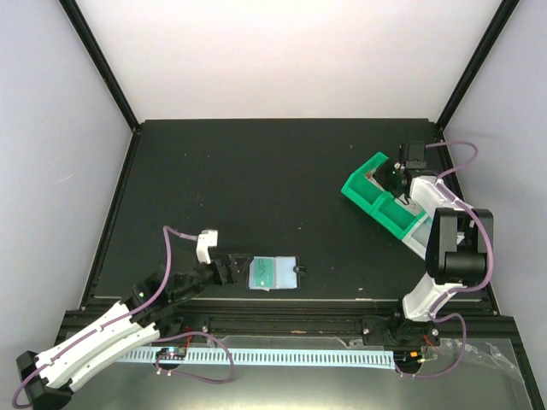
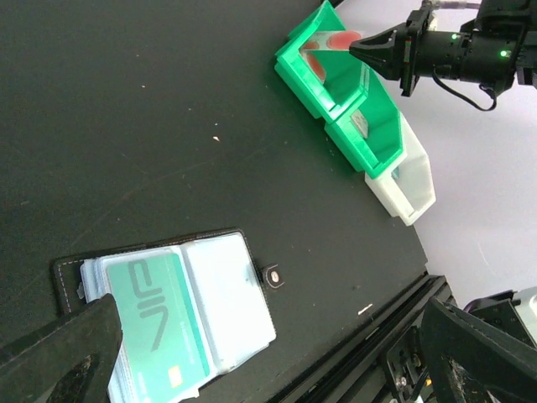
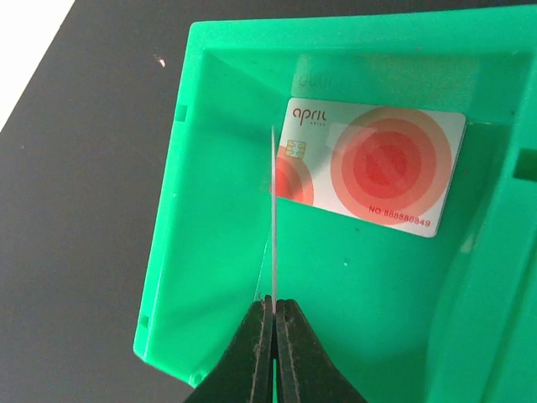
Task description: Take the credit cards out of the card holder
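Observation:
The card holder (image 1: 275,273) lies open near the table's front edge, pale inner side up, with the teal card (image 2: 159,327) in its left clear pocket. My left gripper (image 1: 231,268) is open and empty just left of it; one finger (image 2: 63,361) is by the holder's left edge. My right gripper (image 3: 274,306) is shut on a white card (image 3: 273,218) with red circles, seen edge-on and upright over the end compartment of the green tray (image 3: 168,210). Another white card with red circles (image 3: 377,168) lies flat in that compartment.
The green tray (image 1: 366,195) stands at the right, with a white compartment (image 1: 418,239) at its near end. The holder's snap tab (image 2: 273,276) points right. The table's front rail (image 1: 282,323) runs just below the holder. White walls enclose the table.

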{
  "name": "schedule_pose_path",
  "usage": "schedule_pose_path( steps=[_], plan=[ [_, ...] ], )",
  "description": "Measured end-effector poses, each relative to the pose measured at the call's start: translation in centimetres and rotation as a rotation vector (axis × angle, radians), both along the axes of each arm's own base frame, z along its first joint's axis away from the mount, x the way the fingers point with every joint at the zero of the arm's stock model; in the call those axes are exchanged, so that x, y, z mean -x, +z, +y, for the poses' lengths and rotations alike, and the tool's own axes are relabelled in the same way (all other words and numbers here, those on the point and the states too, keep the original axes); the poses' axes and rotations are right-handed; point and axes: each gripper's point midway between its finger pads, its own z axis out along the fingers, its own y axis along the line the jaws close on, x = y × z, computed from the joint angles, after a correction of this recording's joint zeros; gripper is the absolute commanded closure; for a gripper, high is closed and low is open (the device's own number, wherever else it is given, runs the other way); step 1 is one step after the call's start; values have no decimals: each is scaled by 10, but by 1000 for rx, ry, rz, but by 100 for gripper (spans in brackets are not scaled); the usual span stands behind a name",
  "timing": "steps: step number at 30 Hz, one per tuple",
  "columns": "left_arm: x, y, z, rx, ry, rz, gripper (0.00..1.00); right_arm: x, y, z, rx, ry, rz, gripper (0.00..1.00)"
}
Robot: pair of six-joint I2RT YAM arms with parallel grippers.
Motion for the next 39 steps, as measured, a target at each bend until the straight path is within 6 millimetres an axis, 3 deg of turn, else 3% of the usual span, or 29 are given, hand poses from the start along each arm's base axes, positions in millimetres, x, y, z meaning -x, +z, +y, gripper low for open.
schedule_pose_path(
  steps=[17,23,39],
  plan=[
    [-2,-3,2,-5,21,13,1,-15,-21,-9,-24,-19,31,99],
    [-2,-3,3,-4,24,17,1,-22,-18,-9,-35,-22,11,99],
    [-2,-5,3,-10,25,22,1,-26,-27,-14,-41,-37,26,87]
  ],
)
